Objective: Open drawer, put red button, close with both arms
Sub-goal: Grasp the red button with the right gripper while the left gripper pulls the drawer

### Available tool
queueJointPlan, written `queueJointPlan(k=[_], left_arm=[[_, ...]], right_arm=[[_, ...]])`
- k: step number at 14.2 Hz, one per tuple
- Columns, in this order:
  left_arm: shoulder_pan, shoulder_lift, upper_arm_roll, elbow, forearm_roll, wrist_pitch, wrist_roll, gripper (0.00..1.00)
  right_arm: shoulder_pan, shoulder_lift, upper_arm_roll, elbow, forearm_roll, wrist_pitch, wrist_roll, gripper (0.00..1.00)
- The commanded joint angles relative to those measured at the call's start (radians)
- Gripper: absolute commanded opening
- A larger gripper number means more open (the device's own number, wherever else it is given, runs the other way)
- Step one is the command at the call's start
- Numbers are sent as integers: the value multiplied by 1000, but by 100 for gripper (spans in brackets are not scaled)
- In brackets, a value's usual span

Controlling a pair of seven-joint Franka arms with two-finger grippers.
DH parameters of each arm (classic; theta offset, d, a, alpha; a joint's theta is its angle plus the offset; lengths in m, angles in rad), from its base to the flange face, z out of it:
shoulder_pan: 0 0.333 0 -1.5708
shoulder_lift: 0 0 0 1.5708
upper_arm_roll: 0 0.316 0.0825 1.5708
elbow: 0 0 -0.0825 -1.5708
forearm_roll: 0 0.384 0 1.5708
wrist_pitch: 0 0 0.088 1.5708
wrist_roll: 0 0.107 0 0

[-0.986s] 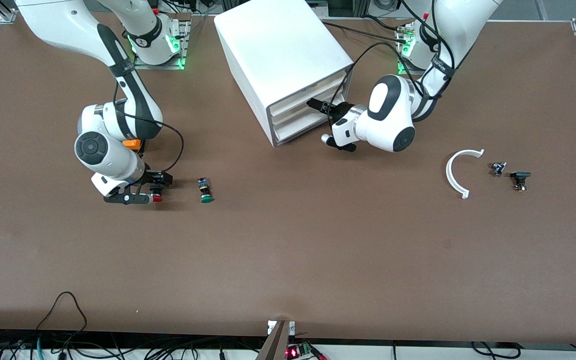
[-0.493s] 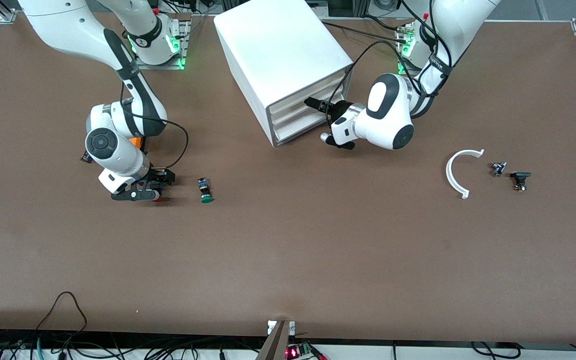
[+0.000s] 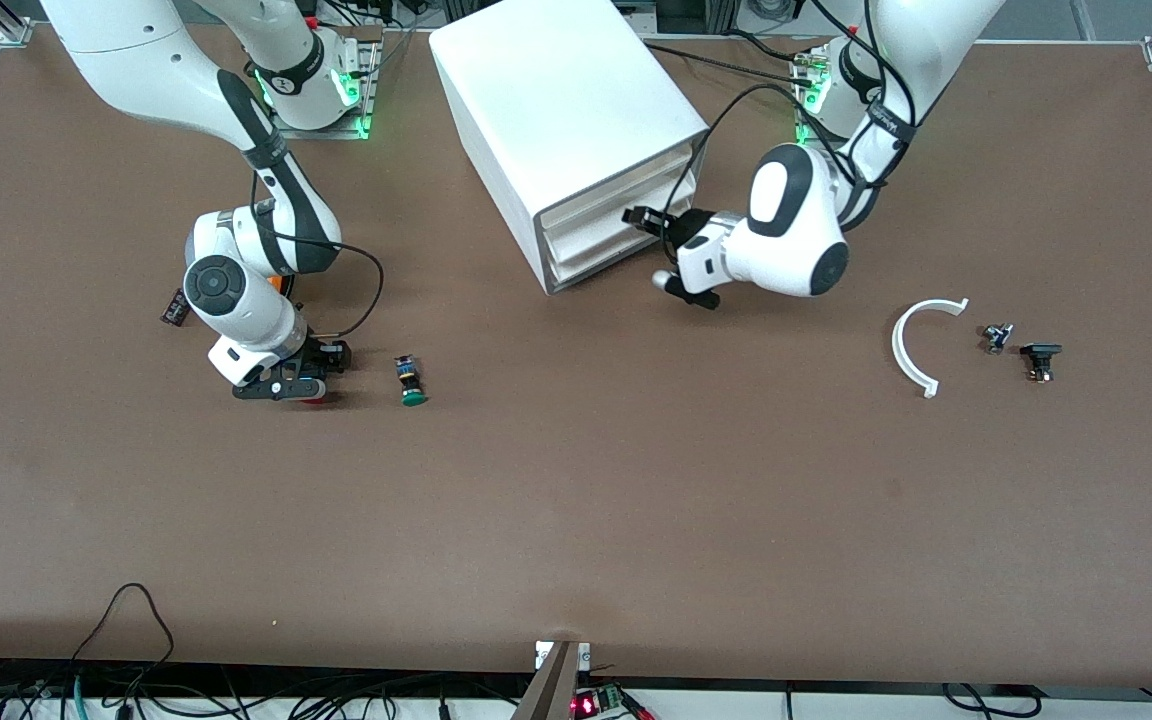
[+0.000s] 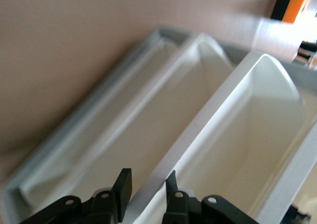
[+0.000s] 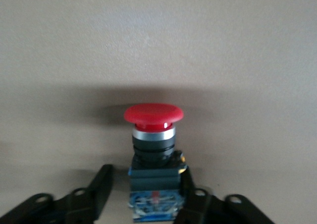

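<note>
1. Our right gripper point(image 5: 143, 196) is down at the table, toward the right arm's end, with its two fingers point(image 5: 101, 184) set either side of the red button point(image 5: 153, 135). They do not yet sit against the blue-and-black body, so we read this as jaws still closing on the button, and the table may still bear its weight.

2. The button's long axis runs straight out from between the jaws, red cap leading and body at the fingertips. We judge that the coming lift turns on this: the grip will be across the body, low on it, so the cap end may droop.

3. In the front view the button point(image 3: 314, 399) lies on the table under that gripper point(image 3: 288, 388), with the green button point(image 3: 410, 383) just beside it toward the drawer unit point(image 3: 576, 140), apart from the jaws.

4. Our left gripper point(image 4: 144, 194) is at the front of the drawer unit, its jaws pinched onto the rim of the upper drawer point(image 4: 218, 105), one finger on each side of the lip.

5. That drawer stands only slightly out, its inside showing in the left wrist view. The pull runs straight out of the unit's front.

6. The right arm is far nearer to the button; the left arm is the one at the drawer.
</note>
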Motion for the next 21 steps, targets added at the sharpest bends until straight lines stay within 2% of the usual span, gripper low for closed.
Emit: queueJointPlan(k=[1, 3, 4, 5, 10, 13, 15, 18, 19, 21], left_arm=[[11, 7, 74, -6, 87, 110, -2, 0], [23, 5, 88, 8, 103, 108, -2, 0], [29, 2, 88, 8, 104, 108, -2, 89], [31, -2, 88, 8, 105, 110, -5, 100], [51, -34, 88, 18, 106, 133, -4, 100], [170, -120, 90, 31, 101, 133, -7, 100], [193, -136, 90, 32, 56, 168, -5, 100], [229, -209, 105, 35, 69, 173, -7, 100], [230, -237, 137, 37, 124, 169, -7, 100], [230, -307, 174, 46, 329, 125, -8, 100]], right_arm=[[-4, -8, 13, 26, -16, -25, -6, 16], [-4, -13, 15, 50, -12, -45, -6, 16], [-4, -19, 19, 57, -12, -45, -6, 16], [-4, -28, 24, 67, -14, -54, -17, 17], [-5, -62, 24, 225, -13, -206, -132, 17], [-5, -63, 59, 317, -9, -228, -161, 17], [-5, -62, 114, 401, -9, -275, -161, 17], [-5, -27, 232, 588, -9, -438, -172, 17], [-4, -20, 260, 621, -9, -458, -187, 17], [-4, -19, 329, 647, -8, -456, -313, 16]])
